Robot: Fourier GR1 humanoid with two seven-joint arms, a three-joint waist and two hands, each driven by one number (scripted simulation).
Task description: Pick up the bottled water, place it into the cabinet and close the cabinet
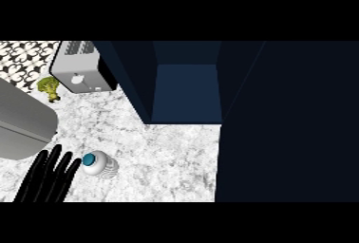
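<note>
Lower left, the left hand (pixel 48 178) rests with straight, spread fingers just beside the water bottle (pixel 100 164) standing on the marble counter (pixel 168 152); open cabinet (pixel 186 90) sits top centre.

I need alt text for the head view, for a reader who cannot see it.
A bottled water with a blue cap stands on the marble counter, just right of the robot's open left hand. Behind it is an open dark blue cabinet; a toaster and a small green item sit far left.

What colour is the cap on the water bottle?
Teal blue; the cap tops the white bottled water, shown in the head view.
</note>
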